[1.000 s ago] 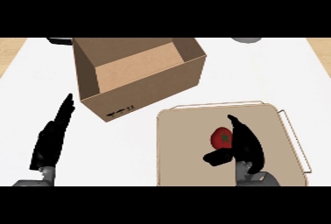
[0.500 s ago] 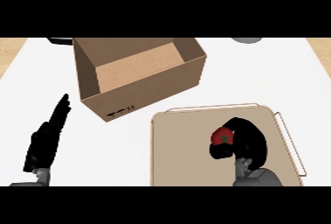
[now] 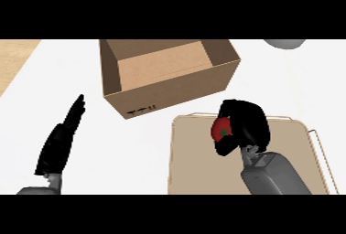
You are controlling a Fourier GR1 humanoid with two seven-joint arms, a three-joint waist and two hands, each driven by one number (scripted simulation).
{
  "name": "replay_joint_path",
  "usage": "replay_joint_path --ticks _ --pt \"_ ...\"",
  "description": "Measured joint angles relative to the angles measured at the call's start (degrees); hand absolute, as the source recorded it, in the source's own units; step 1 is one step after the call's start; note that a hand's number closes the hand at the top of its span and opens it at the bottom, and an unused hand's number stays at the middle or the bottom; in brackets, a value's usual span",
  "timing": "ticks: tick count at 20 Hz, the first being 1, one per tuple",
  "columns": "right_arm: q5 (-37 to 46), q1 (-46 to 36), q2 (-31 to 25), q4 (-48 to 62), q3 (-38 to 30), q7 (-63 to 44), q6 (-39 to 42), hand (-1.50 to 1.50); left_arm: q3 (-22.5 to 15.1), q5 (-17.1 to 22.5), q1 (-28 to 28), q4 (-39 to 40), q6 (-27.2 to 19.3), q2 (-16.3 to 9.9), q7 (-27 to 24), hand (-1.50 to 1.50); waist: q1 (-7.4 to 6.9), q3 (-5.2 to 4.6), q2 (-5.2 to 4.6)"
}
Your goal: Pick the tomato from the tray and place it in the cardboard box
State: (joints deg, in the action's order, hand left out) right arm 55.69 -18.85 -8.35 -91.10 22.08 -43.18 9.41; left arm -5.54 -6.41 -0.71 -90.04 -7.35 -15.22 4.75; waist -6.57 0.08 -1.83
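A red tomato (image 3: pixel 221 129) with a green stem spot shows between the curled fingers and thumb of my right hand (image 3: pixel 246 124), which is shut on it above the far part of the beige tray (image 3: pixel 196 164). Part of the tomato is hidden by the hand. The open cardboard box (image 3: pixel 169 73) stands just beyond and to the left of the tray, its inside bare. My left hand (image 3: pixel 61 139) rests open at the left, fingers straight and pointing away, apart from the box.
A grey round object (image 3: pixel 283 43) sits at the far right edge. The counter's wooden edge (image 3: pixel 13 59) shows at the far left. White counter lies between the left hand and the tray.
My right hand has closed round the tomato and moved up and toward the box with it. The left hand has shifted slightly.
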Motion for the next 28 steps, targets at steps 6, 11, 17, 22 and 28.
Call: replay_joint_path --ticks 6,11,17,22,28 --pt "-3.6 -10.4 -6.5 1.1 4.0 19.1 5.2 1.50 -1.9 -0.2 -2.0 -0.4 1.4 0.4 -0.5 0.00 -4.65 0.16 -1.58" --pt "-10.5 -17.4 -10.5 3.2 1.7 35.2 7.3 1.50 -2.6 -0.4 -3.4 -0.5 1.9 0.6 -0.4 0.00 -5.17 0.41 -2.38" --pt "-24.4 -23.6 -11.2 6.7 -4.6 53.8 11.6 1.50 -2.7 -0.5 -4.4 -0.2 1.8 0.8 0.1 0.00 -4.59 0.51 -2.53" --pt "-34.7 -29.6 -13.2 13.4 -10.2 67.2 18.9 1.50 -2.5 -0.6 -5.1 0.4 1.7 1.0 0.7 0.00 -3.86 0.31 -2.26" --pt "-40.8 -39.1 -15.4 25.7 -13.3 75.1 23.7 1.50 -2.4 -1.1 -6.1 1.5 1.1 1.5 1.3 0.00 -3.07 0.03 -1.63"
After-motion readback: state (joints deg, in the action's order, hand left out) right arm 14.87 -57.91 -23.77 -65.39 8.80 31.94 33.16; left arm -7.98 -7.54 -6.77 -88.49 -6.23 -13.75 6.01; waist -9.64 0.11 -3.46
